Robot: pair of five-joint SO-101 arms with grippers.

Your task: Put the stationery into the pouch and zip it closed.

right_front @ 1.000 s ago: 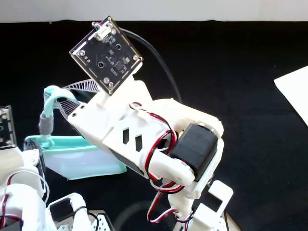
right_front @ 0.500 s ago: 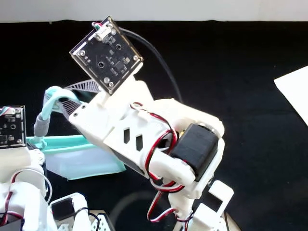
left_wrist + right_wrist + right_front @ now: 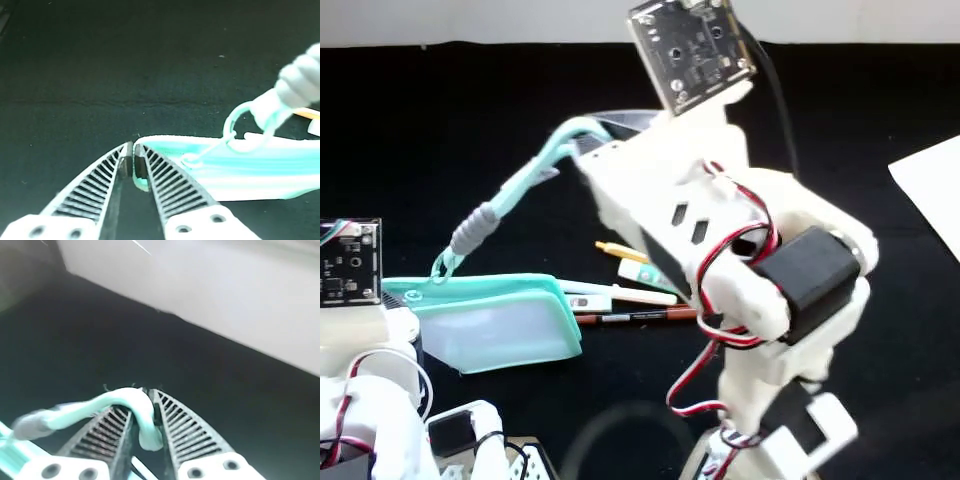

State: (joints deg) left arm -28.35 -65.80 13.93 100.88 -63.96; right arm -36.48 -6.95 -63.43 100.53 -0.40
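A mint-green fabric pouch [image 3: 490,325] on the black surface [image 3: 880,110] is pinched at one end by the left end effector [image 3: 133,151]. Its mint cord strap [image 3: 127,399] is pinched above the pouch by the right end effector [image 3: 149,392]

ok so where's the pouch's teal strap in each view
high view: the strap slants from the pouch up toward mid-frame.
left wrist view: the strap rises off the pouch, beyond the left gripper pinching the pouch's corner.
right wrist view: the strap is pinched between the fingers of the right gripper.
shared landmark: the grey sleeve on the strap.
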